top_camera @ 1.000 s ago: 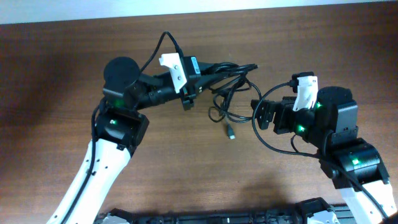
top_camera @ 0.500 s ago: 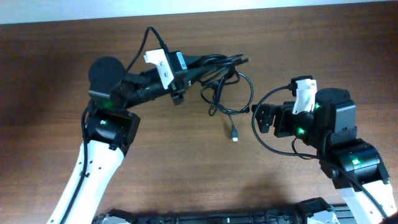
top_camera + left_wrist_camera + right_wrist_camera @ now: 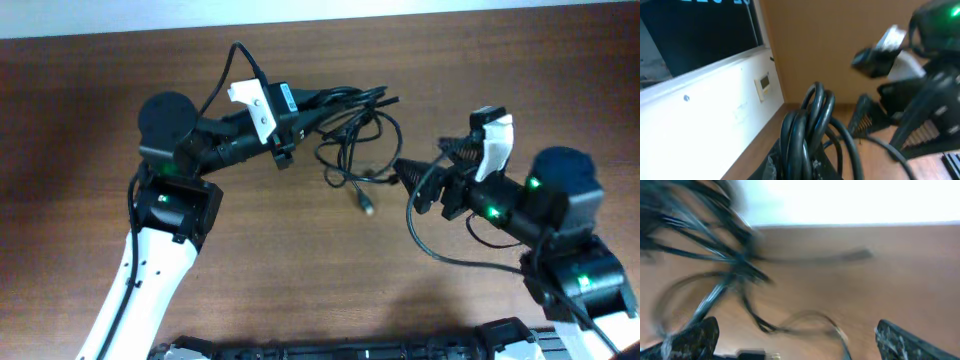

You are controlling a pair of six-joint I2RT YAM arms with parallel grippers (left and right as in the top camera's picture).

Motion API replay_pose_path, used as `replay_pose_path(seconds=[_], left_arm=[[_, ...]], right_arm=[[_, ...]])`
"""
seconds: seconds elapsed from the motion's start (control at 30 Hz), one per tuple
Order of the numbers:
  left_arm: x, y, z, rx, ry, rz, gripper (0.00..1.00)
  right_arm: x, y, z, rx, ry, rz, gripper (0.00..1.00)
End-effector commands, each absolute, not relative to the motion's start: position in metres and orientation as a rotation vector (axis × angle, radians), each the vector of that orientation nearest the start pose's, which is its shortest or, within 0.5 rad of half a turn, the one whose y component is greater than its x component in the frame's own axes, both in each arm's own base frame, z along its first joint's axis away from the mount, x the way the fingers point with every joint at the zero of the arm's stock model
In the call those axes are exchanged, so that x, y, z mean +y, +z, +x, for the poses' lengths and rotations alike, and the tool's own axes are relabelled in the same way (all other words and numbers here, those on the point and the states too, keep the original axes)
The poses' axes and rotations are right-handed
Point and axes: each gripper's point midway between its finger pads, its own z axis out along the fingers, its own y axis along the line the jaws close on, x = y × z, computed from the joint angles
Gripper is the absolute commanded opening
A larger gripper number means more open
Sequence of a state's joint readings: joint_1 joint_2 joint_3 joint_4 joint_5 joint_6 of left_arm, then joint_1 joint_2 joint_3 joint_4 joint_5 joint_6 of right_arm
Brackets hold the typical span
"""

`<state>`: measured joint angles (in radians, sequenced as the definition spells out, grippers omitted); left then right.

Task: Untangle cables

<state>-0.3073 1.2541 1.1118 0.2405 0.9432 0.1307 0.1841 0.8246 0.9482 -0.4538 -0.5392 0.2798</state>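
Note:
The cables [image 3: 362,135] are thin black cords in tangled loops. One end is bunched in my left gripper [image 3: 340,100], which is shut on the bundle and holds it above the table. Loops hang in the air above the wood, and a loose plug [image 3: 367,207] dangles below them. In the left wrist view the bundle [image 3: 809,125] stands between the fingers [image 3: 805,169]. My right gripper [image 3: 410,172] is open and empty, pointing left, just right of the loops. The blurred right wrist view shows its fingers [image 3: 800,342] wide apart, with the cables [image 3: 737,255] ahead and a plug end [image 3: 839,331] between them.
A brown wooden table [image 3: 100,120] with a pale wall edge along the back [image 3: 320,8]. The right arm's own thick black wire [image 3: 430,245] loops out below its wrist. The right arm shows in the left wrist view [image 3: 920,85].
My right gripper has swung left and forward to the edge of the cable loops. The loose plug has shifted slightly up and left. My left gripper has stayed nearly still with the bundle.

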Motion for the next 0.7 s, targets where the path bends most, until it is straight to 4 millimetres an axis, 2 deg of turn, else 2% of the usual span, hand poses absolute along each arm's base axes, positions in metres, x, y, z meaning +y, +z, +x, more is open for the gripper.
replay_pose_path(seconds=[0.0, 0.1, 0.2, 0.33, 0.47, 0.53, 0.67], left_arm=[[-0.252, 0.417, 0.286, 1.118, -0.846, 1.082, 0.00], [-0.258, 0.417, 0.283, 1.119, -0.851, 1.082, 0.00], [-0.256, 0.416, 0.291, 1.148, -0.821, 1.046, 0.00], [-0.256, 0.415, 0.292, 1.155, -0.822, 1.045, 0.00], [-0.256, 0.411, 0.292, 1.166, -0.815, 1.054, 0.00], [-0.261, 0.411, 0.288, 1.140, -0.804, 1.078, 0.00], [-0.275, 0.410, 0.278, 1.087, -0.767, 1.131, 0.00]], right_arm=[[0.156, 0.357, 0.252, 1.814, 0.983, -0.339, 0.99], [0.157, 0.367, 0.254, 1.784, 1.023, -0.296, 0.99], [0.156, 0.369, 0.255, 1.781, 1.033, -0.277, 0.99], [0.156, 0.373, 0.256, 1.774, 1.060, -0.249, 0.99], [0.157, 0.384, 0.257, 1.770, 1.180, -0.118, 0.99], [0.157, 0.386, 0.257, 1.782, 1.236, -0.052, 0.99], [0.157, 0.386, 0.257, 1.785, 1.250, -0.035, 0.99]])
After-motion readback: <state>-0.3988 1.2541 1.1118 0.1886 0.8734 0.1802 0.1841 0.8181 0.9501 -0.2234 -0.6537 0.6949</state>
